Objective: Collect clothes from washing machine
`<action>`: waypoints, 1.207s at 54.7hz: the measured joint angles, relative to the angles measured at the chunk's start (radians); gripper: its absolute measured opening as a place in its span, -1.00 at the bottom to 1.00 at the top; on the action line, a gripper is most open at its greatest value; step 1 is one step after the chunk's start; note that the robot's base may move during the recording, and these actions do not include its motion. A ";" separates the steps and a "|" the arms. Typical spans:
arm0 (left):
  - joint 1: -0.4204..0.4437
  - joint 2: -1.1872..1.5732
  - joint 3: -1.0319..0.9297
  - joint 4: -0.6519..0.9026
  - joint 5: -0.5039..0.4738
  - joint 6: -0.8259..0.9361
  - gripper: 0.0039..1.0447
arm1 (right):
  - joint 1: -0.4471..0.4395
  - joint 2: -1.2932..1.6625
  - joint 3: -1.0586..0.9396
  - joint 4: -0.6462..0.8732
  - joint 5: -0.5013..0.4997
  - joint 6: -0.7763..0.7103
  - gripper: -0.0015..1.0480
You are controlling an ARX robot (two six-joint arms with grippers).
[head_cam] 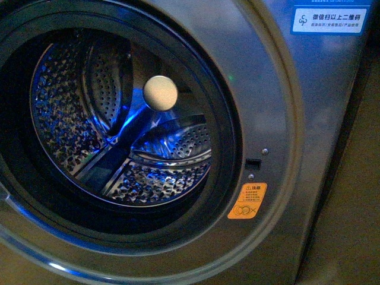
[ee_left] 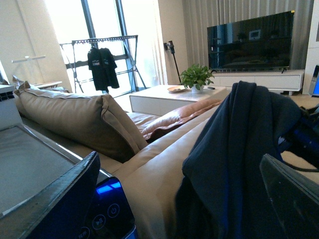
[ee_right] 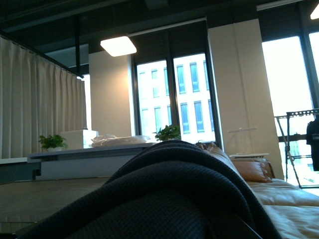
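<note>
Washing machine (head_cam: 284,89): one. Clothes (ee_left: 244,149): one dark garment. Left gripper (ee_left: 179,164) wide apart, empty; right gripper buried under fabric, cannot tell.

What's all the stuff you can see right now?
washing machine: one, grey, straight ahead, no clothes seen in drum
stickers: one orange, beside the drum mouth; one white and blue, top right
clothes: one, dark navy, draped in front of the sofa
sofa: one, beige
TV: one, black, far wall
potted plants: three, green, on white table and ledge
drying rack: one, dark, by window, black shirt hanging
left hand: one, dark fingers wide apart
right hand: not seen, dark cloth fills its camera
</note>
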 joint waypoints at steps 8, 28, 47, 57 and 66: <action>0.000 0.000 0.000 0.000 0.000 0.000 0.88 | -0.196 0.064 0.103 -0.025 -0.099 0.100 -0.91; 0.000 0.000 0.000 0.000 0.000 0.000 0.88 | -0.551 0.291 0.195 -0.306 -0.348 0.040 -0.91; 0.000 0.000 0.000 0.000 0.000 0.000 0.88 | -0.695 0.539 0.028 -0.534 -0.354 -0.242 -0.91; 0.000 0.000 0.000 0.000 0.000 0.000 0.88 | -0.682 0.672 -0.044 -0.643 -0.300 -0.391 -0.91; 0.000 0.000 0.000 0.000 0.000 0.000 0.88 | -0.650 0.801 -0.094 -0.670 -0.222 -0.474 -0.91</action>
